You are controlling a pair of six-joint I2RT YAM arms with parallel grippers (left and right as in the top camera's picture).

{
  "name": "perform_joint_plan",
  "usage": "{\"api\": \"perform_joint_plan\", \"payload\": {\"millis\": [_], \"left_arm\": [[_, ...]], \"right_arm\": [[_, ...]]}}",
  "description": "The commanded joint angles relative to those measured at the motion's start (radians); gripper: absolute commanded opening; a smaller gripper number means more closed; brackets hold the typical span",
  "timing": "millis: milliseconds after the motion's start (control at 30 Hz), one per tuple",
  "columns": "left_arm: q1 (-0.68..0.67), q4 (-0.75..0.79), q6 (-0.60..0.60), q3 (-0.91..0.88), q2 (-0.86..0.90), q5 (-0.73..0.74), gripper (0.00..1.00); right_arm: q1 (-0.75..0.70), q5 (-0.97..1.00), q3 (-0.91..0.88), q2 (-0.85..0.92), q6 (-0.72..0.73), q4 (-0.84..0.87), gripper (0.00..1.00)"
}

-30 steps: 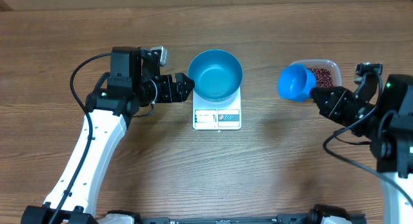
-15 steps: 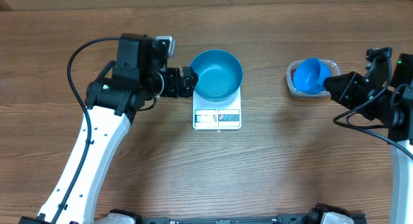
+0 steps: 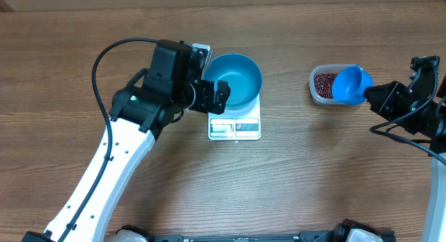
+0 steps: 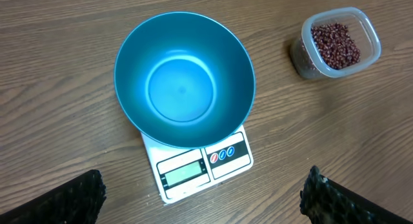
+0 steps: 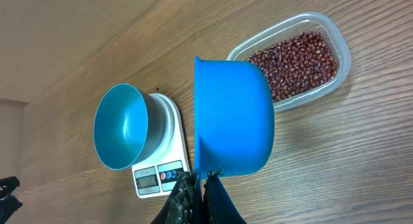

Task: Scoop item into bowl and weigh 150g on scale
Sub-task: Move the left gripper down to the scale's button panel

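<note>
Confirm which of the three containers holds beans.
The clear tub with red-brown beans; the blue bowl on the scale and the scoop in the right gripper are empty.

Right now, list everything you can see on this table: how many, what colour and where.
Bowl: one, glossy blue, empty, sitting on the scale.
Scale: one, white, mid-table, display strip along its front edge.
Tub: one, clear plastic, to the right of the scale.
Beans: many, dark red-brown, inside the tub.
Scoop: one, blue, at the tub's right end.
Table: one, brown wood, under everything.
Left gripper: one, black, open, by the bowl's left side.
Right gripper: one, black, shut on the scoop's handle.
</note>
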Motion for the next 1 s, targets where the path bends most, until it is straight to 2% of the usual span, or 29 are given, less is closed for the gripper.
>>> {"api": "perform_joint_plan", "payload": {"millis": [0,267,433,700,967], "left_arm": [[-0.007,0.001,0.014,0.028,-0.016,0.015,1.0],[-0.007,0.001,0.011,0.027,-0.013,0.03,1.0],[-0.02,0.001,-0.056,0.027,0.008,0.017,0.97],[-0.103,0.0,-0.146,0.027,0.018,-0.142,0.96],[-0.134,-0.011,-0.211,0.026,0.021,-0.183,0.91]], "right_arm": [[-0.005,-0.011,0.033,-0.006,-0.02,0.002,0.04],[-0.005,-0.01,0.033,-0.006,-0.038,0.002,0.04],[-0.005,-0.01,0.033,-0.006,-0.038,-0.003,0.04],[-0.005,0.009,0.033,-0.005,-0.038,-0.006,0.04],[-0.005,0.009,0.033,0.012,-0.038,0.016,0.04]]}}
